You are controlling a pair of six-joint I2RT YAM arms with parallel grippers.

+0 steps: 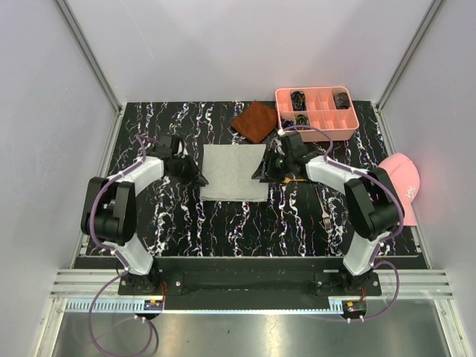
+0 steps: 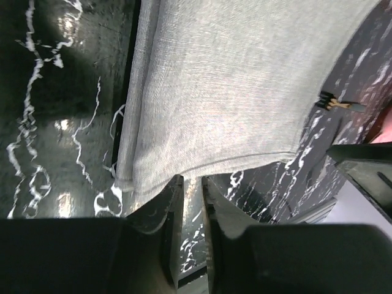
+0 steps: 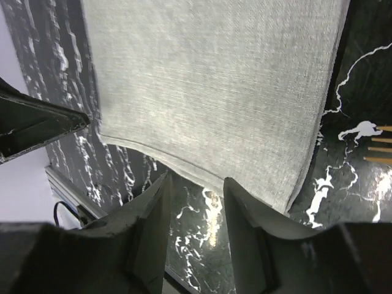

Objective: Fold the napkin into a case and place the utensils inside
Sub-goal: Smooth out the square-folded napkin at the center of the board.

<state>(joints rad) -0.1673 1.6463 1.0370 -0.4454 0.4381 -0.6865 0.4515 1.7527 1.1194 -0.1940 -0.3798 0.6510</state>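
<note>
The napkin (image 1: 234, 172), a plain light grey woven cloth, is laid flat as a rectangle at the middle of the glossy black, white-veined tabletop (image 1: 186, 223), which is enclosed by pale walls (image 1: 245, 44). At its left edge the fingers of the left gripper (image 2: 190, 190) are parted narrowly. At its right edge those of the right gripper (image 3: 196, 187) are parted wider. Nothing is held.

I see the napkin (image 1: 234, 172) as plain light grey, with no pattern. The table (image 1: 223, 223) is black marble, veined white and faintly violet. The cloth (image 1: 255, 121) is rust-brown, and the tray (image 1: 317, 111) and cap (image 1: 401, 186) are pink. My arms (image 1: 111, 204) are black and white, their cables (image 1: 95, 312) purple. The fork (image 1: 323, 204) is silver. Another utensil (image 2: 335, 104) is dark with a gold-coloured part.
</note>
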